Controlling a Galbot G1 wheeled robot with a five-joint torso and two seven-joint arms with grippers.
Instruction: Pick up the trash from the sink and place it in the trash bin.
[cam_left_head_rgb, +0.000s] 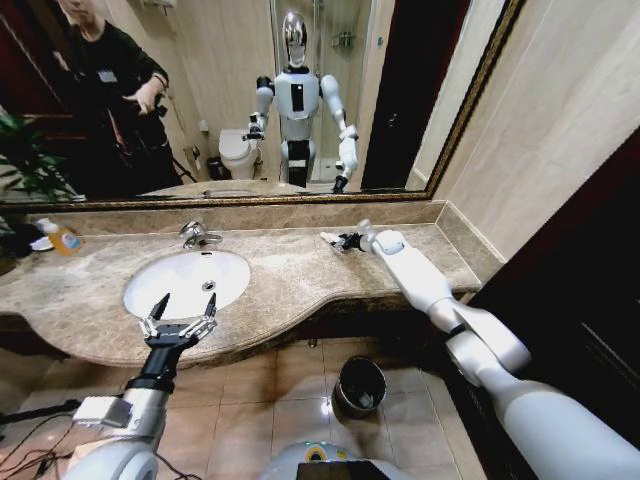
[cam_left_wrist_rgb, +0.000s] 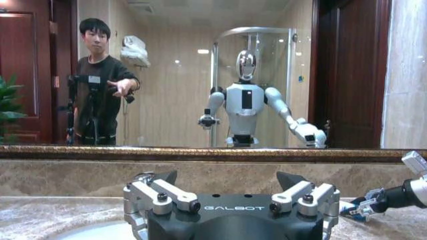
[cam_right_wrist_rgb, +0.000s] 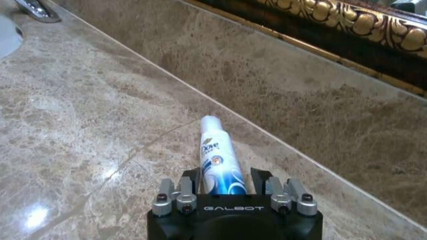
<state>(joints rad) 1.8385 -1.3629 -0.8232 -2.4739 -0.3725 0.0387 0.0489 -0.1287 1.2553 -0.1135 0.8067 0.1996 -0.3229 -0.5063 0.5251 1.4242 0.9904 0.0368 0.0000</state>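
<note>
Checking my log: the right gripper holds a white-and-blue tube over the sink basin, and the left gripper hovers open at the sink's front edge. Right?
Not quite. The right gripper is still closing around the white-and-blue tube on the marble counter, beside the sink, as the head view shows. The left gripper is as you say.

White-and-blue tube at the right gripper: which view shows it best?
Right wrist view: the white-and-blue tube runs out from between the right gripper fingers. Head view shows a small tip; left wrist view a bit.

White-and-blue tube (cam_right_wrist_rgb: 219, 162) flat on marble; sink (cam_left_head_rgb: 187, 281) seemingly empty.
</note>
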